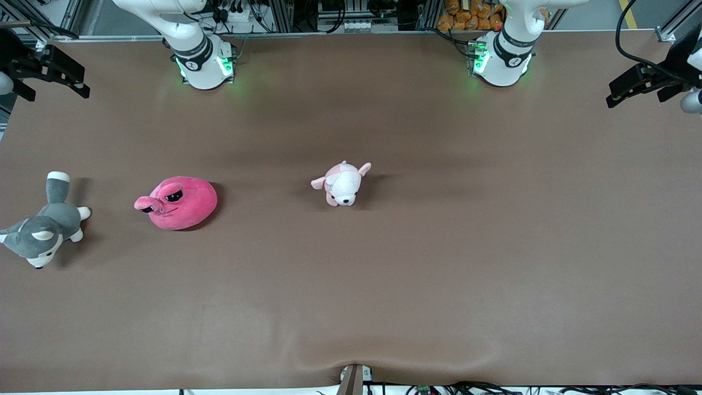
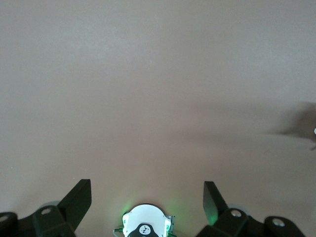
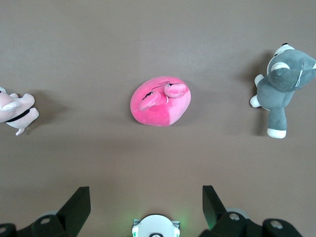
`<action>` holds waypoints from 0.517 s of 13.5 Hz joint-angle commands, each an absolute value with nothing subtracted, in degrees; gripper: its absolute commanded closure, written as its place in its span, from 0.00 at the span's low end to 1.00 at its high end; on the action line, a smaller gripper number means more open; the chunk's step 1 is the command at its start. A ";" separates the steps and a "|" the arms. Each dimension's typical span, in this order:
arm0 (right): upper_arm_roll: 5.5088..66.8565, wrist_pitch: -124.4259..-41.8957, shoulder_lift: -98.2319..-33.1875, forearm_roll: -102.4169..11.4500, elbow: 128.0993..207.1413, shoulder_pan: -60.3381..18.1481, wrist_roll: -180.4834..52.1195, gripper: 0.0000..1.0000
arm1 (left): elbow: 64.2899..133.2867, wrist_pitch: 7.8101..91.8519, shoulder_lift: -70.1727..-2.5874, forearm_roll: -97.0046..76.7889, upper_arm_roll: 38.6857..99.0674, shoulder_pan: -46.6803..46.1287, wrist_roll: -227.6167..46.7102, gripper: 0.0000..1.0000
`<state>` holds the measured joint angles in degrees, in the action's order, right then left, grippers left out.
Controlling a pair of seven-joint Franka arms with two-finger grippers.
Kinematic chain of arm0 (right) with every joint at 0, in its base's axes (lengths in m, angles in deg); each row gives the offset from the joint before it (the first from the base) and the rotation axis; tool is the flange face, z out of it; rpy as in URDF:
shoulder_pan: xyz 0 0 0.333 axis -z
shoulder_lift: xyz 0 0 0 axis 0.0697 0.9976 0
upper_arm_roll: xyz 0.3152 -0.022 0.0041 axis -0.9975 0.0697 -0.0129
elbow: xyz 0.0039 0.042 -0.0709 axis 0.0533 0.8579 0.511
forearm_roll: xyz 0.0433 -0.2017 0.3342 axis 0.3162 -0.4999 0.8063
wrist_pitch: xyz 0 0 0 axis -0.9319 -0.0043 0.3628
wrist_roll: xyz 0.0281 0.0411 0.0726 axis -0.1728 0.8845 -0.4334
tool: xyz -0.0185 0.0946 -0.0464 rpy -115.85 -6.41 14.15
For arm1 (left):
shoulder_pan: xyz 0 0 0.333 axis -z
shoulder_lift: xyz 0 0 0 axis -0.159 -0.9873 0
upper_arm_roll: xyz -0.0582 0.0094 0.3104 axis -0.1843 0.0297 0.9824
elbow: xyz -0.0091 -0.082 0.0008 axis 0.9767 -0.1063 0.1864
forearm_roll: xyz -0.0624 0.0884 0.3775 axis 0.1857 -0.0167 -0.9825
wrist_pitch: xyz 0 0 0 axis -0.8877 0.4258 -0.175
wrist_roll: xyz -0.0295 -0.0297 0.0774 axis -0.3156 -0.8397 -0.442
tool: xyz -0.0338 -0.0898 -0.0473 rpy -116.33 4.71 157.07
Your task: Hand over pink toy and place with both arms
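Currently both claws, left point(image 2: 147, 197) and right point(image 3: 146, 202), hang spread; pink toy point(image 1: 178, 203) lies near the right arm's surface edge, so grip its bulk squarely.

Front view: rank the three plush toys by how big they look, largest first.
1. Grey husky, cut by the picture's edge.
2. Bright pink toy, though it looks close to the husky in size.
3. Small pale pink and white puppy.

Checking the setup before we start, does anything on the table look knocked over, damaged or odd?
Mostly fine. The grey plush dog lies on its side at the right arm's end, and the table cover puckers at the edge nearest the front camera. Both grippers, left and right, are open.
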<state>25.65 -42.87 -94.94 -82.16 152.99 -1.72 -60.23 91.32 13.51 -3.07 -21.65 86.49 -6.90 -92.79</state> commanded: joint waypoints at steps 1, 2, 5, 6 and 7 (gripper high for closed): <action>25.11 -42.34 -94.27 -82.15 151.57 -0.74 -61.08 0.00 | 90.04 12.12 -3.29 -21.39 86.06 -7.22 -92.79 0.00; 25.11 -42.34 -94.18 -82.15 151.57 -0.74 -61.08 0.00 | 89.87 11.42 -3.29 -21.38 86.06 -7.22 -92.79 0.00; 25.20 -42.34 -94.18 -82.24 151.57 -0.31 -60.99 0.00 | 88.73 10.80 -3.81 -21.38 86.06 -7.13 -92.97 0.00; 25.20 -42.34 -94.18 -82.24 151.57 -0.13 -61.00 0.00 | 88.81 10.80 -3.90 -21.38 86.06 -7.13 -92.97 0.00; 25.20 -42.34 -94.18 -82.24 151.57 -0.13 -61.00 0.00 | 88.81 10.80 -3.90 -21.47 86.06 -7.13 -93.14 0.00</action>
